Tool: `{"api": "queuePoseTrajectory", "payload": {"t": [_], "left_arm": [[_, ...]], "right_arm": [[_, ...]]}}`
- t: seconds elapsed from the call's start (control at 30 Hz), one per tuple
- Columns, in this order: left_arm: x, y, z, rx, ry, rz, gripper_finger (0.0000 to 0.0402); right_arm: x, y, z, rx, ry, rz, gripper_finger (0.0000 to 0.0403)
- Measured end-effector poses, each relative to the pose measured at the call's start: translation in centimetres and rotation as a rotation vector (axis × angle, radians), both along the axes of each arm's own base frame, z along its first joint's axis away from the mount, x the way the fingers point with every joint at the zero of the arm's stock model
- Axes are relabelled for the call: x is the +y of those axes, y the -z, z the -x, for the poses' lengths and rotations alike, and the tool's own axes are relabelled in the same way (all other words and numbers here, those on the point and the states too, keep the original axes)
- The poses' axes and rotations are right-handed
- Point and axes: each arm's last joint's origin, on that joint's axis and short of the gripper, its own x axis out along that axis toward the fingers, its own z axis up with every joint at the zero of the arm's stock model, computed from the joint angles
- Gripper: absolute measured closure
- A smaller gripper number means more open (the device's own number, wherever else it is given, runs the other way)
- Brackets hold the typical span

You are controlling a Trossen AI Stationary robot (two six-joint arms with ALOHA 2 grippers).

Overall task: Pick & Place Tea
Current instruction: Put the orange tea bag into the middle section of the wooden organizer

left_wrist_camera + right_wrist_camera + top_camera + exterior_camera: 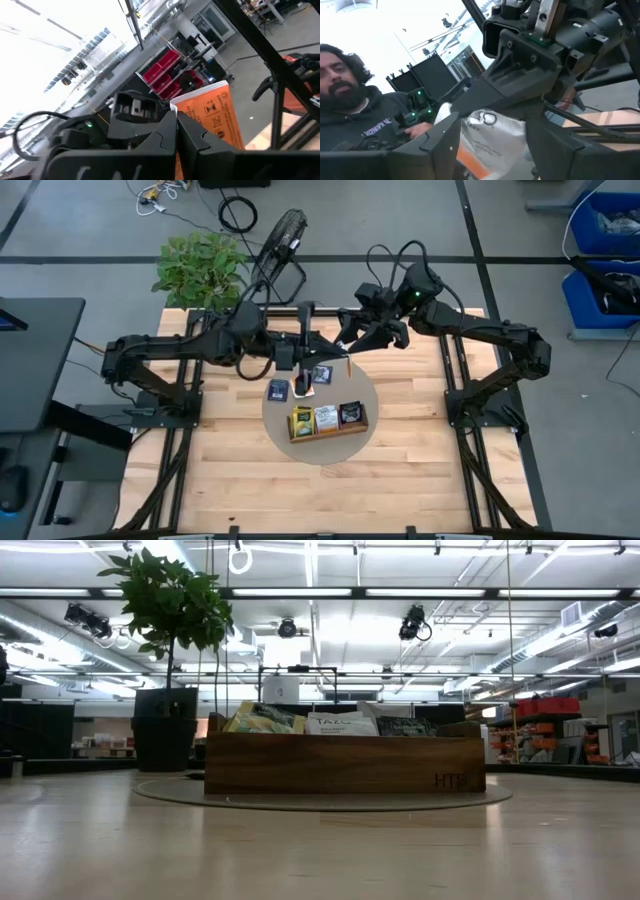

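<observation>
Right now you have both arms raised and meeting over the far half of the wooden surface (400,470), above the round grey mat (282,442). Your left end effector (176,131) has its fingers pressed together on an orange tea packet (215,116), which stands up between the tips in the left wrist view; from above, the same pinch sits at about the middle of the far edge of the mat (303,362). Your right end effector (492,137) faces the left one with its fingers spread, and a white packet face with an orange edge (490,137) shows in the gap between them; you cannot tell from these views whether the fingers touch it. The rest of the tea lies below: two dark blue packets (278,390) and a partly hidden white-and-orange one between them flat on the mat just behind the wooden tray (328,432), and the tray's three compartments hold a yellow-green packet (301,420), a white packet (326,417) and a dark packet (349,414), all standing up above the tray wall in the low view. A potted plant (200,265) stands off the far left corner, and a person in a dark hoodie (365,120) shows in the right wrist view.
</observation>
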Motion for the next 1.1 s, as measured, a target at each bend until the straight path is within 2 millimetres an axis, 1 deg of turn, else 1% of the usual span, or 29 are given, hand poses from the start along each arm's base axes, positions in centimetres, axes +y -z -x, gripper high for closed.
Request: {"api": "queuePoseTrajectory", "payload": {"t": [0.1, 0.2, 0.33, 0.47, 0.6, 0.83, 0.9, 1.03, 1.1], "left_arm": [[0.0, -0.3, 0.2, -0.018, -0.002, -0.002, 0.0399], [0.0, -0.9, 0.5, -0.074, 0.004, -0.006, 0.0399], [0.0, -1.1, 0.6, -0.097, 0.015, 0.011, 0.0399], [0.0, -1.1, 0.6, -0.093, 0.015, 0.012, 0.0399], [0.0, -1.1, 0.6, -0.093, 0.021, 0.021, 0.0399], [0.0, -1.1, 0.6, -0.083, 0.026, 0.037, 0.0399], [0.0, -1.1, 0.6, -0.081, 0.026, 0.037, 0.0399], [0.0, -1.0, 0.6, -0.075, 0.026, 0.038, 0.0399], [0.0, -1.0, 0.6, -0.068, 0.026, 0.038, 0.0399]], "right_arm": [[0.0, 0.0, 0.0, -0.002, -0.003, 0.002, 0.0179], [0.0, 0.0, 0.0, -0.004, -0.009, 0.005, 0.0183], [0.2, -0.2, 0.1, -0.029, -0.015, 0.015, 0.0201], [0.2, -0.6, 0.2, -0.071, -0.005, 0.023, 0.0232], [0.2, -0.8, 0.2, -0.076, -0.001, 0.014, 0.0265], [0.2, -0.8, 0.2, -0.097, 0.005, 0.035, 0.0305], [0.2, -0.8, 0.3, -0.103, 0.006, 0.039, 0.0327], [0.2, -0.8, 0.3, -0.116, 0.008, 0.052, 0.0390], [0.2, -0.8, 0.3, -0.118, 0.006, 0.056, 0.0394]]}}
